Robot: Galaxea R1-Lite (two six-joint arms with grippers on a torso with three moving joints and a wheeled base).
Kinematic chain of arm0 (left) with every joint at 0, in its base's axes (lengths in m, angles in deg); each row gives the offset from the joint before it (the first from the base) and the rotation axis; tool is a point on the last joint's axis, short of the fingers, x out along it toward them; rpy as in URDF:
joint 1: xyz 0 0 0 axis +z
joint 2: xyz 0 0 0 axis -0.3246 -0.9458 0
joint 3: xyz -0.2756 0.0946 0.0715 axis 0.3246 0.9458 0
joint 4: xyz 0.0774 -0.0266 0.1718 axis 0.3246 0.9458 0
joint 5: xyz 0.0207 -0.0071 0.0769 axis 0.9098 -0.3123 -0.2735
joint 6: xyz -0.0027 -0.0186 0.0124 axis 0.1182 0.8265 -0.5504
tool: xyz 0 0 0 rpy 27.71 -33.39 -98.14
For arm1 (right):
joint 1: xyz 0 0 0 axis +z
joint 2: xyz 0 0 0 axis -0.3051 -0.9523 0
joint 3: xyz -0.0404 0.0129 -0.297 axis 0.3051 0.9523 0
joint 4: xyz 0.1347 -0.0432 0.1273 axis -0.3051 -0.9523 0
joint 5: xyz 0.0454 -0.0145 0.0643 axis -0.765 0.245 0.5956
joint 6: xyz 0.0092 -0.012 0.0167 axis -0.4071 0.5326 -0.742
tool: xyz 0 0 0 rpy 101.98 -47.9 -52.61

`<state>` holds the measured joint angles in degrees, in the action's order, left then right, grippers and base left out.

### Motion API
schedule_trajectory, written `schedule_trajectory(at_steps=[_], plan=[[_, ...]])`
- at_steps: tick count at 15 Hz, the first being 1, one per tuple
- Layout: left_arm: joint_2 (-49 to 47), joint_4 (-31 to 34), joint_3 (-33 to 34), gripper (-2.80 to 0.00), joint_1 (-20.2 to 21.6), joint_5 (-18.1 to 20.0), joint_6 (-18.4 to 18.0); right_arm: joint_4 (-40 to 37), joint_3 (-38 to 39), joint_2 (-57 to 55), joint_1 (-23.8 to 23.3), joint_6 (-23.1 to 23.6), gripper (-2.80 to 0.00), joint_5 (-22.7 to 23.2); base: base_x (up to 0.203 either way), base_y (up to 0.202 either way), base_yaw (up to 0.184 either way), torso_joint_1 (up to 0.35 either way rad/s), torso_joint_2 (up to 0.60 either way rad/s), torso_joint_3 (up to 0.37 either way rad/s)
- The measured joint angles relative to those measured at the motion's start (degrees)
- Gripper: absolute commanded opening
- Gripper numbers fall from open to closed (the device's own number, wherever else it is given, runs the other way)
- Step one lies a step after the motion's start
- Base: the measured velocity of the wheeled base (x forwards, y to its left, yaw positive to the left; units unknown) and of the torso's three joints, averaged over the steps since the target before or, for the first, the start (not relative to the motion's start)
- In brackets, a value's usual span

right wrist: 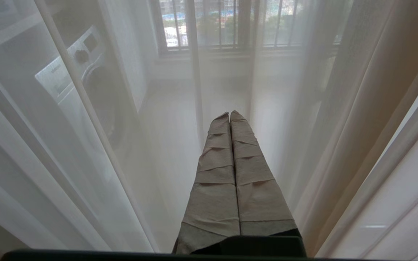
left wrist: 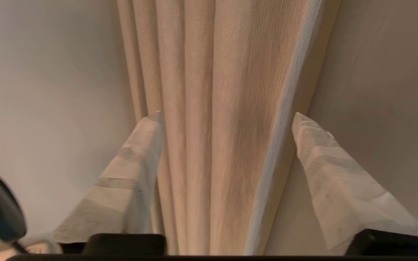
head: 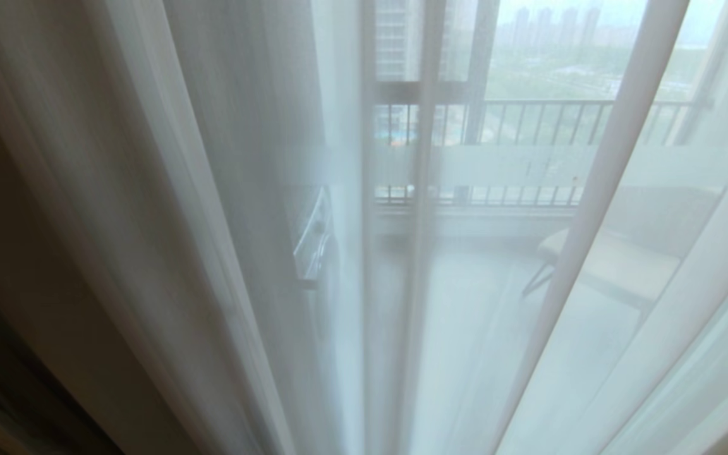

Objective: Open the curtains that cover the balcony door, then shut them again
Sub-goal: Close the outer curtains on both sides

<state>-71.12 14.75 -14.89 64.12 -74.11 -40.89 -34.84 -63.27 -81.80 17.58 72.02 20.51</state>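
Note:
The sheer white curtains (head: 225,189) hang in long folds across the whole head view. Through them shows the balcony door (head: 515,165) with its frosted band. In the left wrist view a bunch of thick cream pleated curtains (left wrist: 212,90) hangs against a pale wall. My left gripper (left wrist: 227,117) is open, its taped fingers (left wrist: 136,163) standing on either side of the bunched folds; whether they touch the fabric I cannot tell. My right gripper (right wrist: 230,113) is shut on nothing, pointing at the sheer curtains (right wrist: 357,127) just ahead of it. Neither gripper is in the head view.
Behind the sheer fabric a washing machine (right wrist: 82,72) stands on the balcony at one side. A chair (head: 617,259) and the outer barred railing (head: 541,120) lie beyond the glass. A pale wall (left wrist: 49,90) flanks the cream folds.

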Motion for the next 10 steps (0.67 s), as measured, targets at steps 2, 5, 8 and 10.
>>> schedule_trajectory(at_steps=[2, 5, 8, 10], plan=[[-2.31, -2.78, -0.42, 0.0, 0.23, 0.08, -0.06, 0.0, 0.0, 0.0, 0.0, 0.01, -2.8, 0.01, 0.0, 0.0, 0.0, 0.0, 0.0, 0.0], [-6.25, -4.45, -2.73, 0.0, 1.17, 0.1, -0.28, 0.0, 0.0, 0.0, 0.0, 0.0, -2.8, 0.01, 0.0, 0.0, 0.0, 0.0, 0.0, 0.0], [-10.08, -4.69, -5.67, 0.0, 1.87, 0.53, -0.18, 0.0, 0.0, 0.0, 0.0, 0.0, -2.8, 0.0, 0.0, 0.0, 0.0, 0.0, 0.0, 0.0], [-12.35, -6.73, -7.01, 0.0, 1.97, 2.63, -0.07, 0.0, 0.0, 0.0, 0.0, 0.02, -2.8, 0.0, 0.0, 0.0, 0.0, 0.0, 0.0, 0.0]])
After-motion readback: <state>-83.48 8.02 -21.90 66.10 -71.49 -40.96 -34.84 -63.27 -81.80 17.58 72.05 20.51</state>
